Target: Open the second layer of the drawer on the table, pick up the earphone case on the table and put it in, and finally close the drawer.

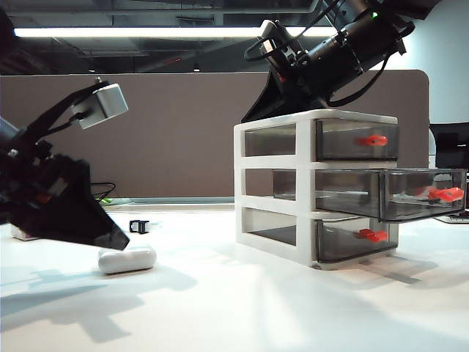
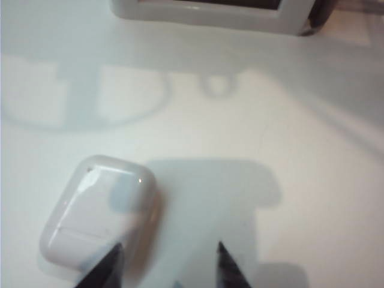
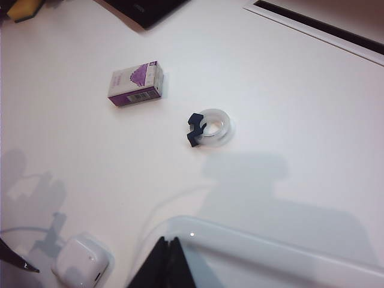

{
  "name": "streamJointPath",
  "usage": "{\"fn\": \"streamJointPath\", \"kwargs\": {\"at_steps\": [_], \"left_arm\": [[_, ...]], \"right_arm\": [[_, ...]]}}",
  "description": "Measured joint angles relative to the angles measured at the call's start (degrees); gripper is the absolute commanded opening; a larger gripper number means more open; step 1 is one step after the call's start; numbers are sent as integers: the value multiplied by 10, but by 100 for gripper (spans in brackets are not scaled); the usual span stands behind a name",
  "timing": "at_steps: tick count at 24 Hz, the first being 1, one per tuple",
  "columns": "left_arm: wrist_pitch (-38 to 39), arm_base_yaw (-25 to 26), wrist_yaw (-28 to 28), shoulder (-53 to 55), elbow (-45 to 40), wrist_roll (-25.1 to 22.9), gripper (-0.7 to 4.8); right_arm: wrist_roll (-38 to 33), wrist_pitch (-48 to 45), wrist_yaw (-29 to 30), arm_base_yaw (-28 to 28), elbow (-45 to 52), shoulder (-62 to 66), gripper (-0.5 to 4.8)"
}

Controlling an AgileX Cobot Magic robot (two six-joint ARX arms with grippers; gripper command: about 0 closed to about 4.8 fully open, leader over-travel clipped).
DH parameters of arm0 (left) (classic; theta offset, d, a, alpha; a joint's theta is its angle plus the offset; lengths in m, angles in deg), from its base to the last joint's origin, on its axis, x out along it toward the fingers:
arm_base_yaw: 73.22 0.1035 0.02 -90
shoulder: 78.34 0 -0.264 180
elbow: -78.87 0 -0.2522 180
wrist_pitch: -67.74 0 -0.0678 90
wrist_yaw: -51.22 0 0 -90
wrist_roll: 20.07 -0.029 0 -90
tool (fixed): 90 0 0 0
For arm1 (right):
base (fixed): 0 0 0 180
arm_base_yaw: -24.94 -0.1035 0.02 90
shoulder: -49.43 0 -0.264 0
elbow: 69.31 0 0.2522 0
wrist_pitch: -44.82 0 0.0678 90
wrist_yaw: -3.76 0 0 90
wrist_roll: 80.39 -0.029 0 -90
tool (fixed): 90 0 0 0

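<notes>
The drawer (image 1: 306, 150) stands on the table (image 1: 256, 308) at the right. Its second layer (image 1: 366, 192) is pulled out, red-orange handle (image 1: 445, 193) forward. The white earphone case (image 1: 126, 258) lies on the table at the left. My left gripper (image 1: 117, 238) hovers just above it, open. In the left wrist view the earphone case (image 2: 99, 213) sits beside one fingertip (image 2: 111, 264), mostly outside the gap of the left gripper (image 2: 168, 264). My right gripper (image 3: 170, 264) is shut and holds nothing, over the cabinet's white top (image 3: 270, 252); its arm (image 1: 322, 59) rises behind the cabinet.
A purple-and-white box (image 3: 135, 84) and a small black-and-white clip (image 3: 207, 127) lie on the table behind the earphone case (image 3: 81, 261). The clip (image 1: 139, 226) also shows beyond the left arm. The cabinet's base (image 2: 240, 15) is ahead of the left gripper.
</notes>
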Motion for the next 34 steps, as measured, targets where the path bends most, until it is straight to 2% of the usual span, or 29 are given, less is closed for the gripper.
{"fn": "streamJointPath", "kwargs": {"at_steps": [2,3,7,13,19,27,34], "left_arm": [[-2,22,1,0,-4,-9,251],[-3,35,2,0,-5,-10,292],[-8,83,23,0,-7,-6,297],[-36,82,33,19,-7,-36,297],[-83,82,50,99,-7,-64,296],[-168,82,57,157,-7,-70,296],[-249,82,84,211,-5,-68,296]], "right_arm": [[3,0,0,0,0,0,-5],[4,1,0,0,0,0,-5],[5,2,0,0,0,0,-5],[6,3,1,0,0,0,-5],[8,3,3,0,0,0,-5],[16,5,5,0,0,0,-5],[19,5,6,0,0,0,-5]]}}
